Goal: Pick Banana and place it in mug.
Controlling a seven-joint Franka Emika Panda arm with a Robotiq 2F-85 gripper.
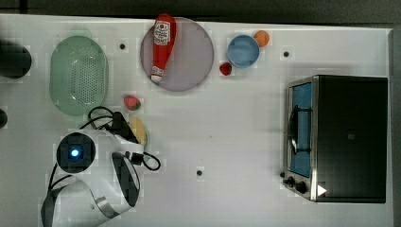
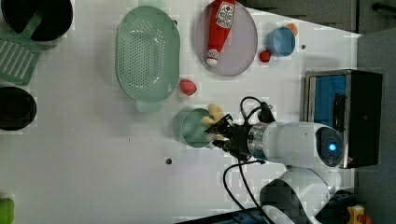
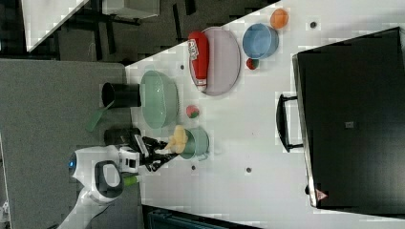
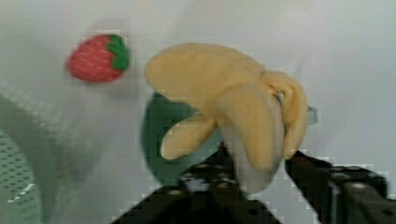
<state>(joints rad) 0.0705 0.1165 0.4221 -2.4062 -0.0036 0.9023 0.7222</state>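
One banana (image 4: 233, 107) clamped in fingers (image 4: 299, 163) — above mug (image 2: 194, 128).

**Four cameras, one white table**

The top view looks straight down on the table (image 1: 236, 142), taking in most of the surface. The left view and right view look down steeply from higher, opposite sides, each with the scene turned sideways. All three share the colander (image 1: 78, 75), plate (image 2: 243, 42), oven (image 3: 353, 119) and arm (image 1: 94, 184). The wrist view sits very close behind the gripper (image 4: 261, 175), facing the banana (image 4: 233, 102) and mug (image 4: 163, 135).
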